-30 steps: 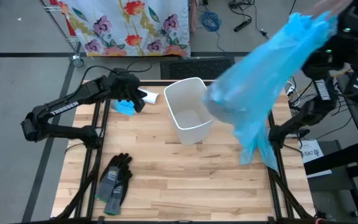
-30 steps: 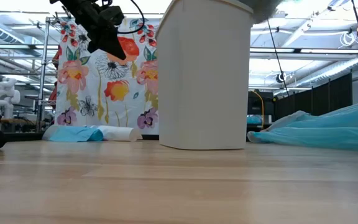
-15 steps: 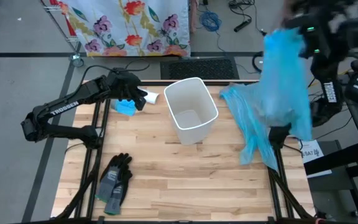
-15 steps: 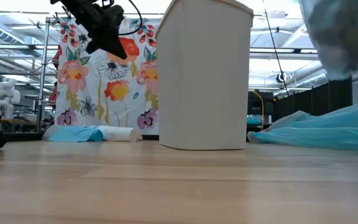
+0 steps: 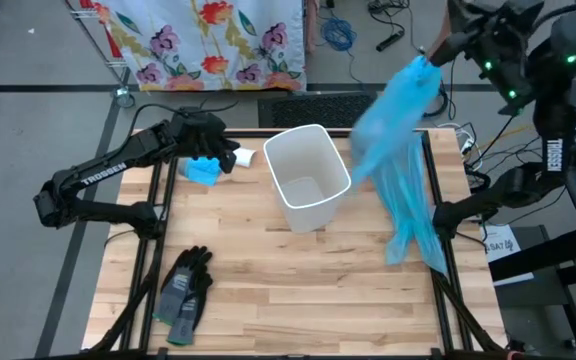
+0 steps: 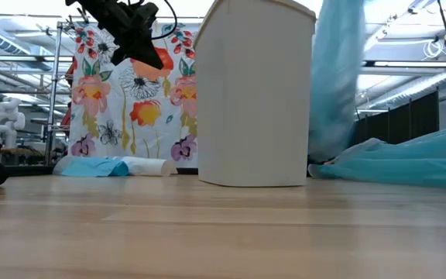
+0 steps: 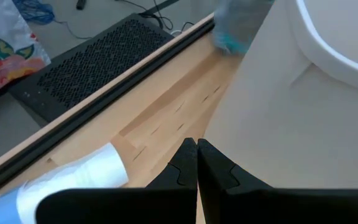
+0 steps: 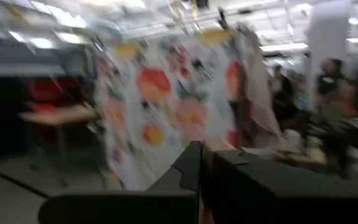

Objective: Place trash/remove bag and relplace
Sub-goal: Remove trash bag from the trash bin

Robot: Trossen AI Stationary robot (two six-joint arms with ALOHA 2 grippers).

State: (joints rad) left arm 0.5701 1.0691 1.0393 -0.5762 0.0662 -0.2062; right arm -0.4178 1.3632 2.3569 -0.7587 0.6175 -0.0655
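Wooden planks made up the tabletop (image 5: 268,270) we saw from above, with a flowered cloth (image 5: 203,40) hanging beyond its far edge. A white bin (image 5: 306,178) stood near the middle, empty as far as we could see; no trash showed anywhere. Our right claw (image 5: 430,55), closed, held a blue bag (image 5: 398,130) up by its top, off the tabletop's far right corner, while more blue plastic (image 5: 413,235) trailed along the right edge. Our left claw (image 5: 230,160), shut and empty, hovered left of the bin over a blue-and-white roll (image 5: 208,170). Dark grey gloves (image 5: 183,290) lay at the near left.

At table height, we saw the bag (image 6: 335,77) hanging just right of the bin (image 6: 254,93).

Our left wrist camera showed its fingers (image 7: 188,168) pressed together beside the bin wall (image 7: 291,124).

Our right wrist camera, blurred, faced the cloth (image 8: 179,99).
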